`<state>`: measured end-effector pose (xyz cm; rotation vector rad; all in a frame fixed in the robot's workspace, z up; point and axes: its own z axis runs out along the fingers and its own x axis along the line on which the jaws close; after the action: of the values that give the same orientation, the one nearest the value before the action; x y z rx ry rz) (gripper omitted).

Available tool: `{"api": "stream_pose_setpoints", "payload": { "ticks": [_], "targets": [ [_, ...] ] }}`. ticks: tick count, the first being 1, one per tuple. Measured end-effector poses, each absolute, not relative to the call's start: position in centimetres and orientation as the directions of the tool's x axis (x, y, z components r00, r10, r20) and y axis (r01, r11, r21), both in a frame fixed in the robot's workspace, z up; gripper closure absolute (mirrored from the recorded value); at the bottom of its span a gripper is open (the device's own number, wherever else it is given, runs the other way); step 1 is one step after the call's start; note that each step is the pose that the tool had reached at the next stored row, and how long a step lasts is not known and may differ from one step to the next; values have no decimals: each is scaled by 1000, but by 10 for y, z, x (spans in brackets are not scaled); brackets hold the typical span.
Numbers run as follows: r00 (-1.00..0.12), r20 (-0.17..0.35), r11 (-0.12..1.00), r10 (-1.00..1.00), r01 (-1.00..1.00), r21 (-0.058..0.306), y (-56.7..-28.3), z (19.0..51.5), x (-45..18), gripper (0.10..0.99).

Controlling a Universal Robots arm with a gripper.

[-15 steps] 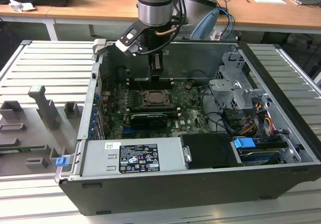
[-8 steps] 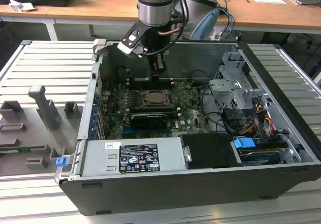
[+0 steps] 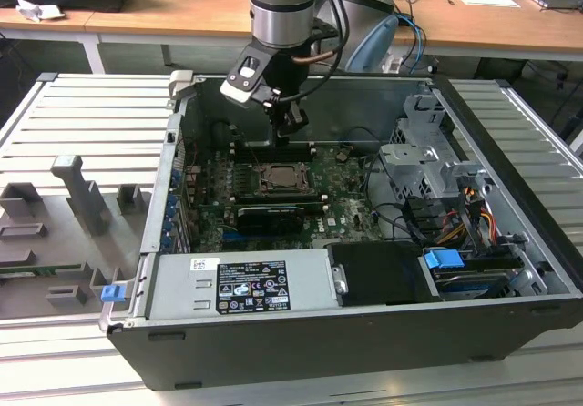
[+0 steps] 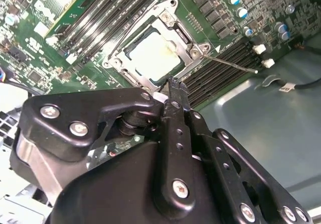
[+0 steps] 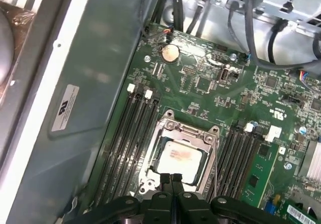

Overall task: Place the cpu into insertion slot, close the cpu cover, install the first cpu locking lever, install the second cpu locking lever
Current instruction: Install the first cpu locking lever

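The cpu (image 3: 279,179) lies in its socket on the motherboard, its pale metal face showing in both wrist views (image 4: 155,53) (image 5: 180,157). The silver cpu cover (image 5: 176,128) (image 4: 170,19) lies flat around it as a frame. A thin wire locking lever (image 4: 231,63) sticks out from the socket corner, over the memory slots. My gripper (image 3: 284,134) (image 5: 173,178) (image 4: 173,85) hangs just above the socket's edge on the side of the case's back wall. It is shut, with nothing held.
A long black graphics card (image 3: 273,215) sits in front of the socket. The power supply (image 3: 241,283) lines the case's near side, and a drive cage (image 3: 428,165) with cables stands at the exterior view's right. Grey fixtures (image 3: 82,197) stand outside the case on the left.
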<state>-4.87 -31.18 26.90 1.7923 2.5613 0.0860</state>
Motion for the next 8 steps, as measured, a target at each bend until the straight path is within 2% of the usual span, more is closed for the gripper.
{"api": "stream_pose_setpoints", "payload": {
  "ticks": [8],
  "targets": [
    [-422,20,420,907,906,53,-312,269,-49,980]
  ]
}}
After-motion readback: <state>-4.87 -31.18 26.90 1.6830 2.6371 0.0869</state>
